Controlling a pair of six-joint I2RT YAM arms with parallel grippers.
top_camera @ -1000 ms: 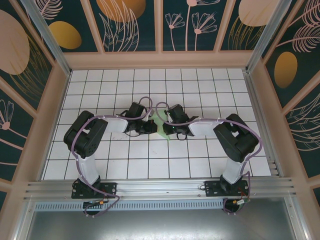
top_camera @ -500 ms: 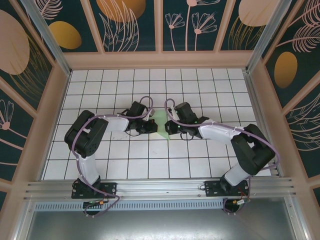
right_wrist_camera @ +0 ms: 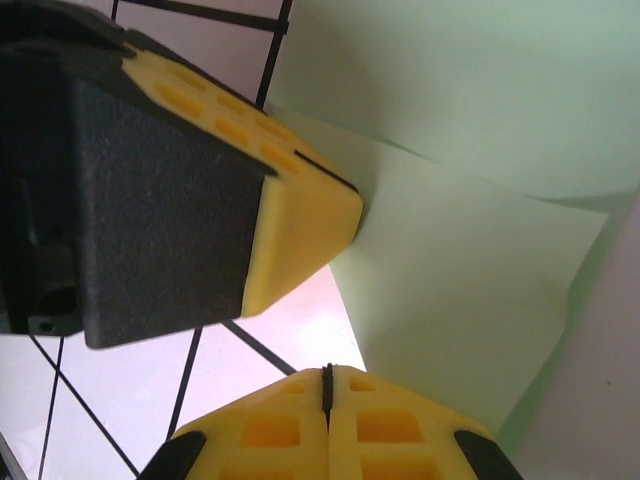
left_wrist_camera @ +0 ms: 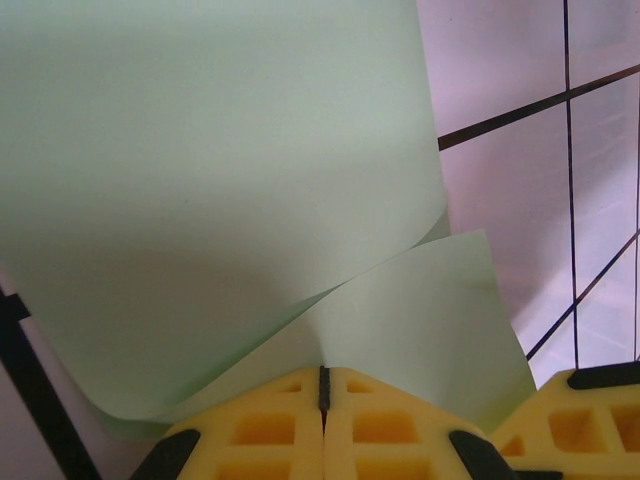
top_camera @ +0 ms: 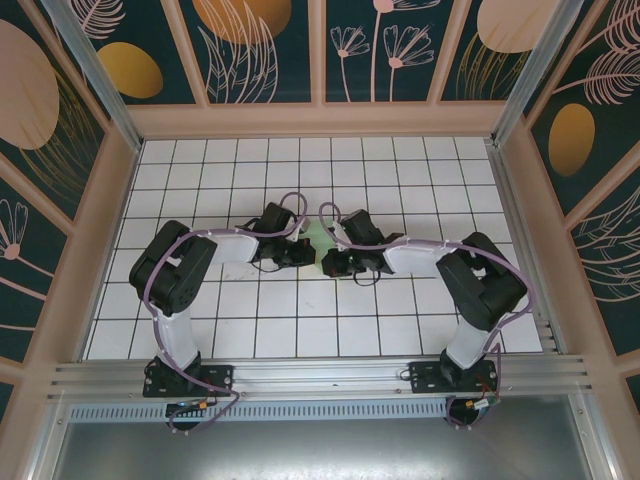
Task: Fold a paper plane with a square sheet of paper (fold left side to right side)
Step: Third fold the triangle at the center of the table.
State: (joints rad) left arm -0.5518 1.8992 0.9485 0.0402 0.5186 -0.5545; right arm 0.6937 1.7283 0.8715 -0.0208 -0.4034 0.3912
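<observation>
- I count one square sheet of paper point(left_wrist_camera: 200, 180), curled over itself.
- One left end effector point(left_wrist_camera: 322, 400), clamped on its edge.
- One right end effector point(right_wrist_camera: 327, 400), at 3 o'clock of the left, closed together; I cannot tell if it holds anything.

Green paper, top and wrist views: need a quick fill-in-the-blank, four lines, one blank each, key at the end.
1. The sheet of paper is light ____ in colour.
2. From the top camera, the sheet sits ____ the left gripper and the right gripper.
3. The fingers of both grippers are ____ in colour.
4. Each wrist view shows its own gripper's jaws ____, with just a thin seam between them.

Missing words: green; between; yellow; shut.
</observation>
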